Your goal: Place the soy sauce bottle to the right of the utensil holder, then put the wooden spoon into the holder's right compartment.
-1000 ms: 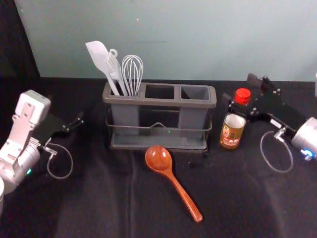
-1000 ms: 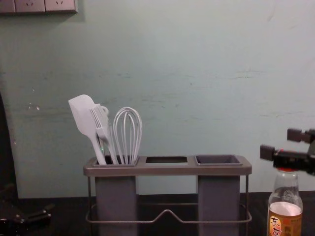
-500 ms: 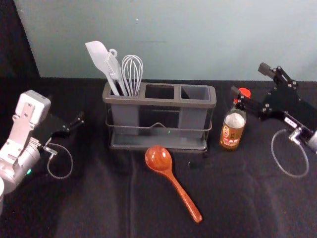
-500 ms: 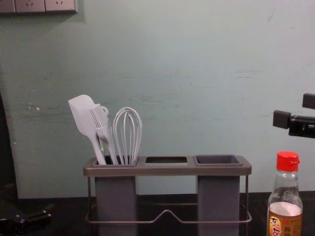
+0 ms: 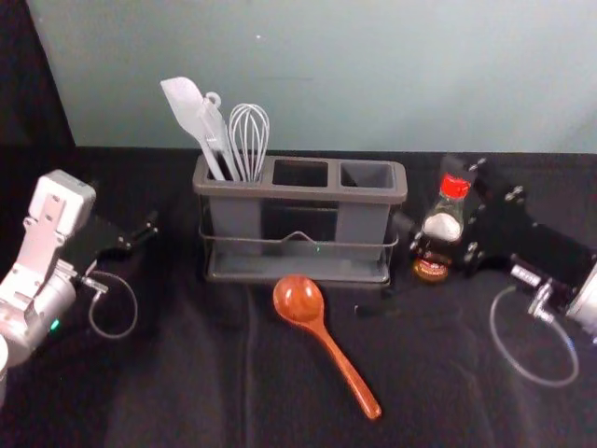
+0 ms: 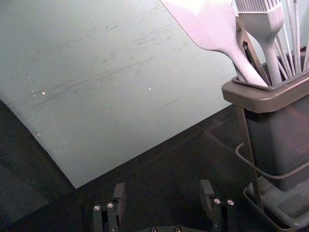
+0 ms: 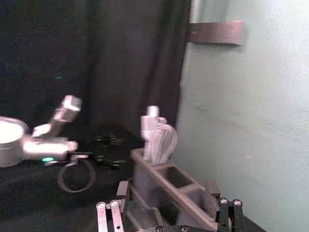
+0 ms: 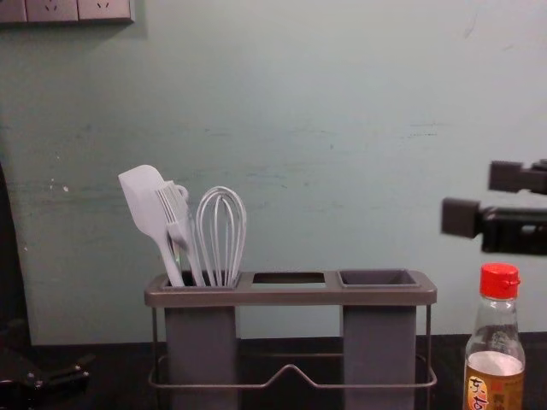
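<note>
My right gripper [image 5: 431, 196] is open around the soy sauce bottle's outline in the head view; in the chest view the right gripper [image 8: 480, 196] hangs above the red cap. The right wrist view shows the right gripper [image 7: 167, 188] with its fingers apart, holding nothing. The soy sauce bottle [image 5: 442, 227] stands upright just right of the utensil holder [image 5: 298, 194], partly covered by a dark finger. In front of the holder, the wooden spoon [image 5: 344, 362] lies bowl toward it. At the left, my idle left gripper [image 5: 138, 230] is open; its wrist view shows the left gripper [image 6: 163, 189] empty.
A white spatula [image 5: 191, 112], a brush and a whisk [image 5: 249, 140] stand in the holder's left compartment. The middle and right compartments look empty. A pale wall [image 5: 373, 84] rises behind the table's back edge.
The right gripper first rose off the bottle's cap and drew back rightward, then swung back left, still above cap height. Bottle, spoon, holder and left arm have stayed put.
</note>
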Controlling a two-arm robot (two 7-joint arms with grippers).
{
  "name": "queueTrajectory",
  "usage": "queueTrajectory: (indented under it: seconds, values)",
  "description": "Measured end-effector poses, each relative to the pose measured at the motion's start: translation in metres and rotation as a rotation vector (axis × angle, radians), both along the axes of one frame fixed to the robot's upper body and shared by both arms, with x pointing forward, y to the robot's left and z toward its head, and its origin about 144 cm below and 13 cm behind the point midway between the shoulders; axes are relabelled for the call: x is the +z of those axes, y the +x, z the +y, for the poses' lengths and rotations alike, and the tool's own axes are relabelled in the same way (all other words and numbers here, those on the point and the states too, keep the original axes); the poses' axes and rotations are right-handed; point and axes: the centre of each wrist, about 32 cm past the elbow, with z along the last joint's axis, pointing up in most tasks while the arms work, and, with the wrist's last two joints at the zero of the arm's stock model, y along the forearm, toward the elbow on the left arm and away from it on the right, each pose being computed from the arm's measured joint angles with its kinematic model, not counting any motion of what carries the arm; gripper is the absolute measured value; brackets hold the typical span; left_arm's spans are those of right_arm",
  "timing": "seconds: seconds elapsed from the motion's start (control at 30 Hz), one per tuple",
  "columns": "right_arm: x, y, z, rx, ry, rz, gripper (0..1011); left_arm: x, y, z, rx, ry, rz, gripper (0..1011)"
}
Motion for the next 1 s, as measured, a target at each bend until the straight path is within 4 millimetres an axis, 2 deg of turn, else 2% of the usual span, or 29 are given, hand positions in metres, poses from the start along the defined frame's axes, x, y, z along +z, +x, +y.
queueTrajectory:
  seconds: [0.37, 0.57, 0.87, 1.0]
  values:
    - [-0.01, 0.007, 0.021, 0.234, -0.032, -0.02, 1003, 0.0, 0.0, 0.0, 0.0, 0.0, 0.0, 1005]
    - [-0.013, 0.009, 0.038, 0.289, -0.053, 0.06, 1003, 0.0, 0.0, 0.0, 0.0, 0.0, 0.0, 1005]
    - [-0.013, 0.002, 0.078, 0.124, -0.15, 0.256, 1003, 0.0, 0.0, 0.0, 0.0, 0.0, 0.0, 1005]
    - [-0.012, 0.006, 0.094, 0.049, -0.155, 0.339, 1003, 0.0, 0.0, 0.0, 0.0, 0.0, 0.0, 1005]
